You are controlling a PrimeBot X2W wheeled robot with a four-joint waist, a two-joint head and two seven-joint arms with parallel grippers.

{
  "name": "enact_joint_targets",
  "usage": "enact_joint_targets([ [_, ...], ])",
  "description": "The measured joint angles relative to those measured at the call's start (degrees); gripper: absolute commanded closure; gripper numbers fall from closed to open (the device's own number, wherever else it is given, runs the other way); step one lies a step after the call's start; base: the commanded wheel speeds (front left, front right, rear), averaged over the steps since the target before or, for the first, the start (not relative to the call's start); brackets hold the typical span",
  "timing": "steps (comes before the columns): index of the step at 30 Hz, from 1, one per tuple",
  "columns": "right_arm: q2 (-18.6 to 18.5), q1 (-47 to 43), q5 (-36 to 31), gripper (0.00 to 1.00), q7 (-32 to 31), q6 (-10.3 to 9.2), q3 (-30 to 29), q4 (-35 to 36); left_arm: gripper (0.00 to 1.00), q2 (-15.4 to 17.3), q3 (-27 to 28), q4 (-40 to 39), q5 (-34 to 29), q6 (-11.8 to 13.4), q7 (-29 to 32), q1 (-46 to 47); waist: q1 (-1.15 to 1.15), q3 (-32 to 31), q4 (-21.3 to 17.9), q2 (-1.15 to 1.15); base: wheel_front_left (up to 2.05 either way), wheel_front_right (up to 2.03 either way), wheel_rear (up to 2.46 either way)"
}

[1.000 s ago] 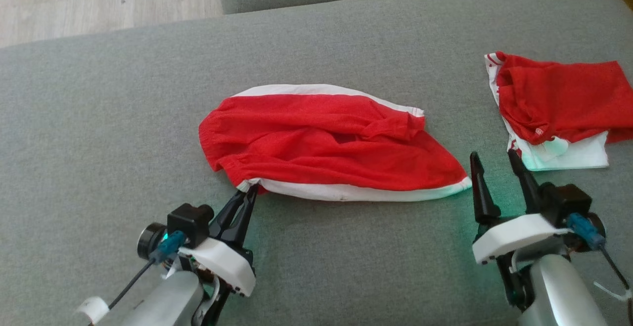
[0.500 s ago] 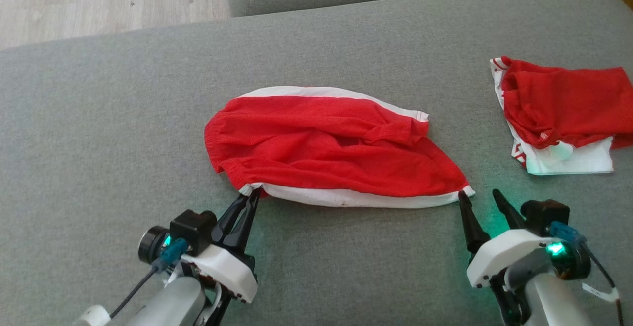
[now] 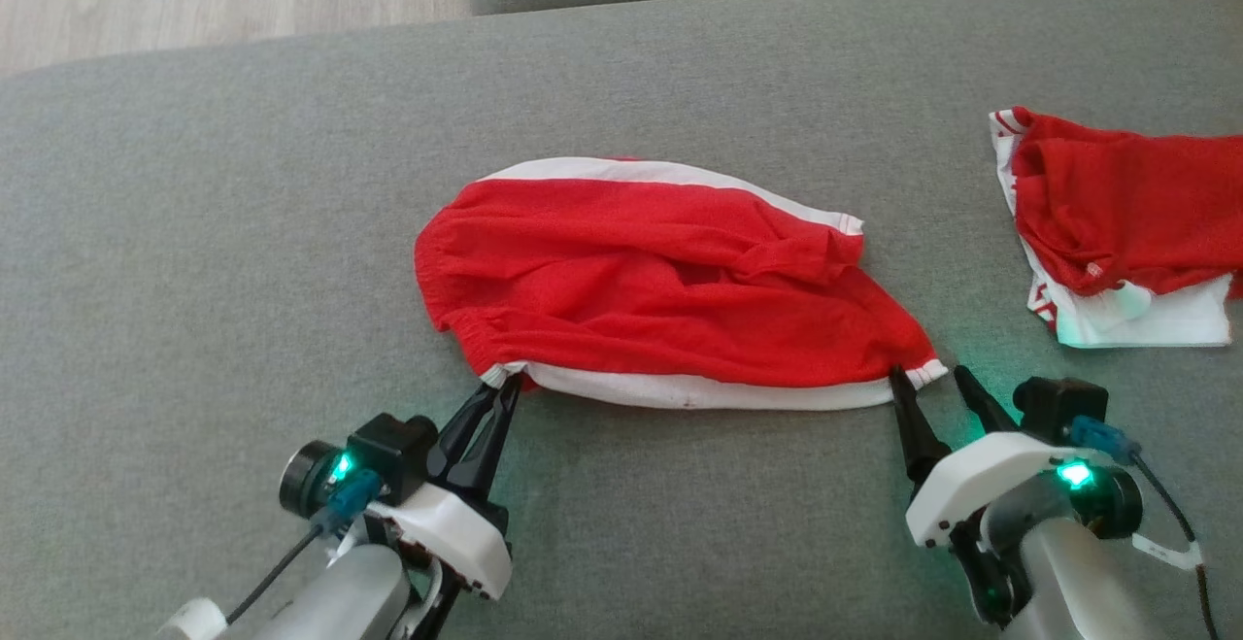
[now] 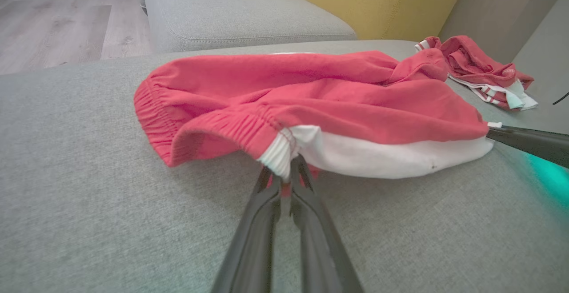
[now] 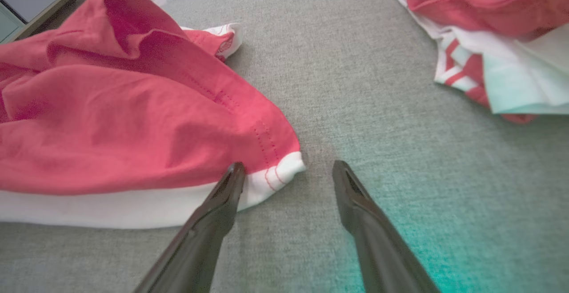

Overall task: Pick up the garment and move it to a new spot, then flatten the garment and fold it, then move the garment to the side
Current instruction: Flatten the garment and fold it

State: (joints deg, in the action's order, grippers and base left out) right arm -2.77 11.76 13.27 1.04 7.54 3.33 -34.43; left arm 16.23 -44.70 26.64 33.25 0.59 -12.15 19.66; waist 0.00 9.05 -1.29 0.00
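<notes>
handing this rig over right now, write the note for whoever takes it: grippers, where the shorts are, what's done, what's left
Left gripper: shut on the red shorts at the near waistband corner.
Right gripper: open at the near hem corner, one finger on the white edge, nothing gripped.
Shorts: mid-cushion on the grey sofa, rumpled, not flat. A second red and white garment lies apart to the right.
Done: one corner held.
Left: probably grip the hem corner, pull flat, fold, move aside.
</notes>
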Motion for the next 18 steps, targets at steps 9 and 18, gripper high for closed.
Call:
enact_joint_targets([
  [9,-0.05,1.87,0.82,0.00,1.80,0.00,1.09,-2.58,1.00,0.36,-0.45,0.04,0.02,0.02,0.51,0.01,0.00,0.03,0.56,0.00,0.00,0.00,0.00],
  [18,-0.03,2.01,-1.64,1.00,6.88,0.00,2.27,-2.18,1.00,1.31,-1.19,0.51,-0.01,1.01,0.56,0.00,0.00,-1.59,0.23,0.00,0.00,0.00,0.00],
])
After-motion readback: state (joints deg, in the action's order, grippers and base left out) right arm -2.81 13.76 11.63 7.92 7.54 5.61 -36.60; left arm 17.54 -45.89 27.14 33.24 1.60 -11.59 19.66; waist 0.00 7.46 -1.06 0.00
